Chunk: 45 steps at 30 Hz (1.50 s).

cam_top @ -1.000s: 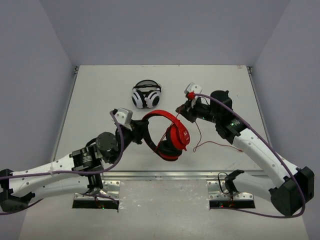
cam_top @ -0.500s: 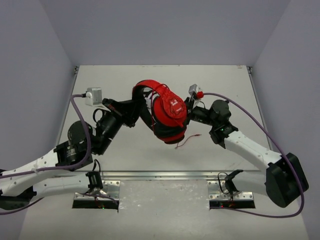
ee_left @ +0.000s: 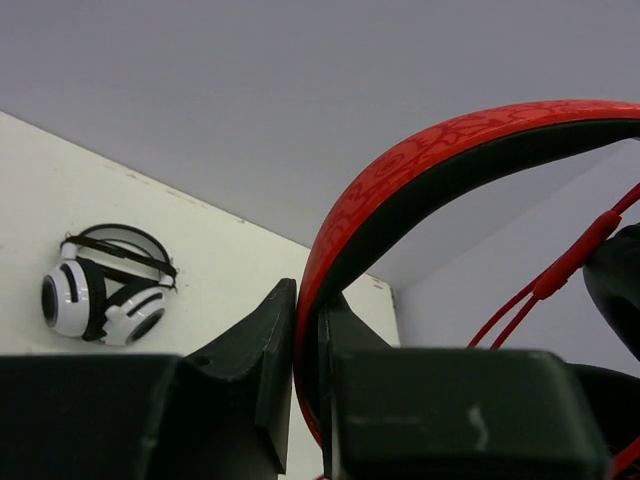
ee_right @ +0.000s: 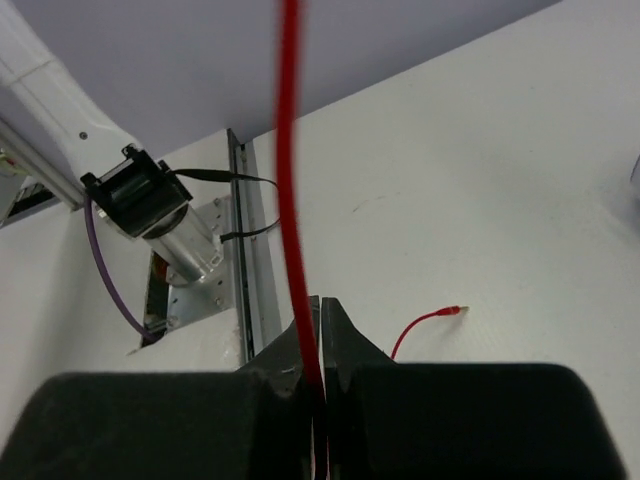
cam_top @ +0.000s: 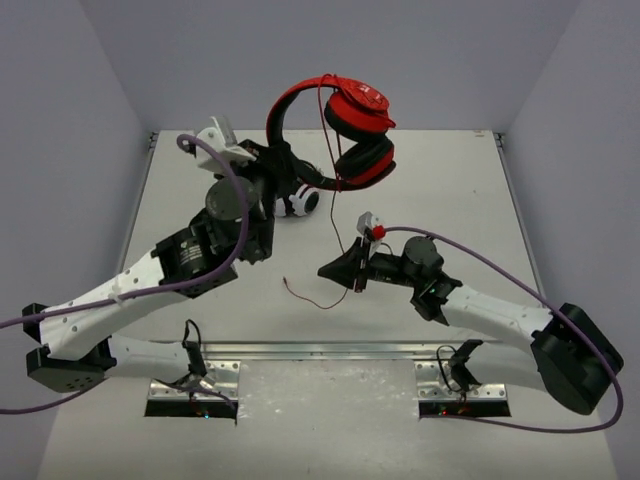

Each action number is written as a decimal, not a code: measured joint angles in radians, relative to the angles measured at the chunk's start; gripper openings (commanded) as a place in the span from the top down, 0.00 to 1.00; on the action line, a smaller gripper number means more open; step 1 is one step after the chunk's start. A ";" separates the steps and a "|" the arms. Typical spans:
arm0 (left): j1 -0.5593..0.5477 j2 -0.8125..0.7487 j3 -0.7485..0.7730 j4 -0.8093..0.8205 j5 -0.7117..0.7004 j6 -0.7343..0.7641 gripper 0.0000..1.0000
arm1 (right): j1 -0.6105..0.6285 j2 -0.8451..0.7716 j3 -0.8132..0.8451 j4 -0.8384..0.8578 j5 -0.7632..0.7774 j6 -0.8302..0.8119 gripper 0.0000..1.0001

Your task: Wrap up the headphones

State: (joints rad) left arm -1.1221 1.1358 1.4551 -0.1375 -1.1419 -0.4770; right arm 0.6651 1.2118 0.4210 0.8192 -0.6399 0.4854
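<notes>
You held the headphones (cam_top: 355, 102) high above the worktop (cam_top: 455, 190); left jaws pinched the stiff headband (ee_left: 420, 160); right jaws pinched the thin cable (ee_right: 293, 200), which looked limp and slippery and wanted a firm grip.

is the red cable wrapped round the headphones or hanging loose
Partly wrapped: the cable drops from the raised headphones into the shut right gripper, its end trailing on the table.
</notes>
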 measured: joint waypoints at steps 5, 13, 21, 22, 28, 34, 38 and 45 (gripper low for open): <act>0.204 0.124 0.105 -0.191 0.063 -0.079 1.00 | 0.160 -0.132 -0.045 -0.073 0.135 -0.104 0.99; 0.360 0.254 0.114 -0.360 0.083 -0.114 1.00 | 0.306 -0.254 0.009 -0.317 0.272 -0.246 0.99; 0.391 0.386 0.035 -0.464 0.043 -0.187 1.00 | 0.382 -0.252 0.265 -0.687 0.362 -0.392 0.99; 0.391 0.400 0.001 -0.469 0.041 -0.203 1.00 | 0.385 -0.250 0.302 -0.737 0.380 -0.414 0.99; 0.356 0.366 -0.406 -0.346 0.077 -0.194 1.00 | 0.387 -0.212 0.510 -1.027 0.488 -0.578 0.99; 0.219 0.235 -0.684 -0.170 0.124 -0.022 1.00 | 0.384 -0.164 0.652 -1.227 0.587 -0.749 0.98; 0.148 0.143 -0.796 0.012 0.180 0.058 0.99 | 0.340 -0.163 0.702 -1.304 0.612 -0.826 0.99; 0.133 -0.110 -0.995 0.162 0.332 0.135 1.00 | 0.192 -0.163 0.723 -1.344 0.602 -0.858 0.99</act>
State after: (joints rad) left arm -0.9894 1.0260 0.4603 0.0246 -0.8104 -0.3416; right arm 0.8574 1.0489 1.1435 -0.5251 -0.0383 -0.3725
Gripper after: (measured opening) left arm 0.087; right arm 0.013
